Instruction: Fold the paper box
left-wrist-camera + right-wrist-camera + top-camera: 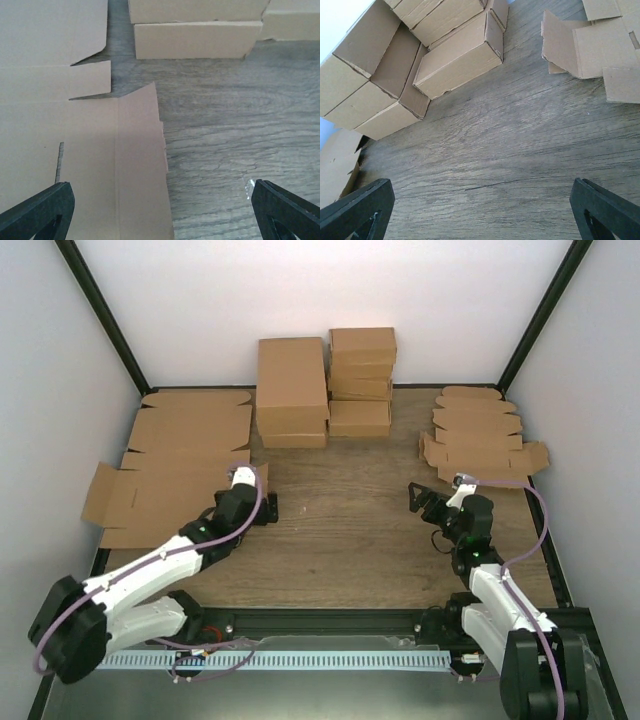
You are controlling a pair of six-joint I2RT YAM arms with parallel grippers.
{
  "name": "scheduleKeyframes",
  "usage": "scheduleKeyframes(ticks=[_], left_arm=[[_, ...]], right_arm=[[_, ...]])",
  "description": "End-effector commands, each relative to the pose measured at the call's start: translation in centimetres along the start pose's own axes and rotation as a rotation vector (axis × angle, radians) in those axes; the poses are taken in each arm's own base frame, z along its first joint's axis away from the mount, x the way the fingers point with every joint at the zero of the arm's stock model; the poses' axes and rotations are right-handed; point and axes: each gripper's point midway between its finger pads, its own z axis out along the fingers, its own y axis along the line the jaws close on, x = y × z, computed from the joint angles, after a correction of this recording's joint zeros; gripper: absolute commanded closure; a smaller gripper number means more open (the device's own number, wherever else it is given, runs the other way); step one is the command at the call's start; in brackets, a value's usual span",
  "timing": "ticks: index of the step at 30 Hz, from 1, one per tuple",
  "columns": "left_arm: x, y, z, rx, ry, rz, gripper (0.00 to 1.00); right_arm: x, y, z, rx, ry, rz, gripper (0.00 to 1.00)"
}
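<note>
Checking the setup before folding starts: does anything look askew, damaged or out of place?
No damage or spill shows. The flat paper box sticks a side flap out past the left edge of the table, and the smaller blank at the right lies unfolded.

Flat paper box (175,465) lies on a wooden table (350,530). Left gripper (255,498), jaws spread, sits at its right edge. Stacked boxes (325,380) stand behind it; right gripper (425,505), jaws spread, and a blank lie far to its right.

The wooden table (350,530) carries the paper box (180,465), stacked boxes (292,380) and a flat blank (478,428).
</note>
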Motion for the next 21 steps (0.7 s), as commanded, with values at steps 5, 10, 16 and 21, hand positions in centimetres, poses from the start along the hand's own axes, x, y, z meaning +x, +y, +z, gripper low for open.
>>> scheduleKeyframes(ticks=[5,10,16,21], left_arm=[[1.4,0.6,2.7,-0.205,0.087,0.101,0.00],[3.2,0.8,4.8,-0.284,0.171,0.149,0.00],[5.0,0.4,6.4,-0.289,0.232,0.164,0.00],[6.1,0.7,7.4,-0.321,0.273,0.169,0.03]], right_arm=[[-0.7,0.9,0.1,-0.029,-0.017,-0.022,0.00],[-0.7,0.8,0.2,-0.030,-0.016,-0.020,0.00],[-0.6,0.8,0.2,-0.027,-0.012,-0.019,0.00],[-0.7,0.8,0.1,-0.024,-0.014,-0.022,0.00]])
